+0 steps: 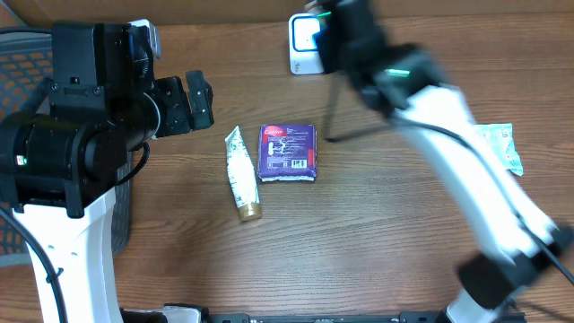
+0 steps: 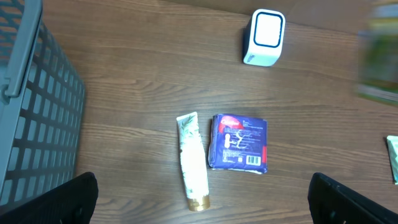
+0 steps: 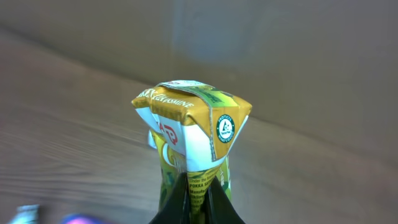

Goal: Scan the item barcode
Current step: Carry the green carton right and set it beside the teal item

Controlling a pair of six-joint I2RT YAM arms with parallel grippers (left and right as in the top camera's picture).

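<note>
**Overhead:** right arm (image 1: 448, 117) stretched toward white cube scanner with blue-rimmed window (image 1: 305, 40) at far table edge. left gripper (image 1: 199, 100) spread wide, empty, beside dark grey mesh basket (image 1: 18, 63).

**Left wrist:** white tube with gold cap (image 2: 193, 163) and flat purple packet (image 2: 239, 143) lying just beside each other on brown wood table (image 2: 124, 62).

**Right wrist:** right gripper (image 3: 198, 190) pinched narrow on yellow-green folded-top pouch (image 3: 193, 124), held clear of table.

**Progress, judged:** pickup done. Showing barcode to scanner underway or pending. Barcode not visible.

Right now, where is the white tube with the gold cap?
The tube lies flat mid-table in the overhead view, just left of the purple packet, its gold cap toward the robot.
</note>
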